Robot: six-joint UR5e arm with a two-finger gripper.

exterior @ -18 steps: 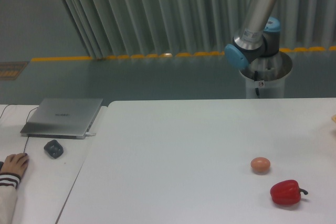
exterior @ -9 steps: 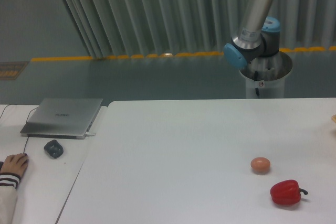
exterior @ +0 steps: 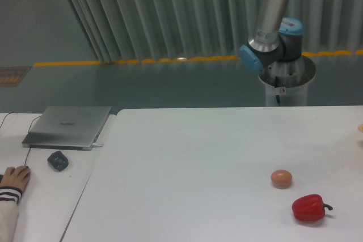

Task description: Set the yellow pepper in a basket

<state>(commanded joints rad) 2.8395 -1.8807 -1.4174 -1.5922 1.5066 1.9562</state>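
Arm (exterior: 271, 21) has swung slightly left and more upright over the last second; gripper is out of frame, finger state unknown. Yellow pepper and basket aren't visible, only red pepper (exterior: 309, 208) and orange ball (exterior: 281, 178) on table (exterior: 187, 162).

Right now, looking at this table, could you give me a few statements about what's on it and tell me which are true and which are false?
1. A red pepper lies near the table's front right corner. True.
2. The small orange-brown ball is touching the red pepper. False: there is a gap between them.
3. A yellow pepper sits in the middle of the table. False: no yellow pepper is in view.
4. A closed laptop rests on the side table at the left. True.
5. The end effector is gripping the ball. False: only the arm's upper section shows; the end effector is out of view.
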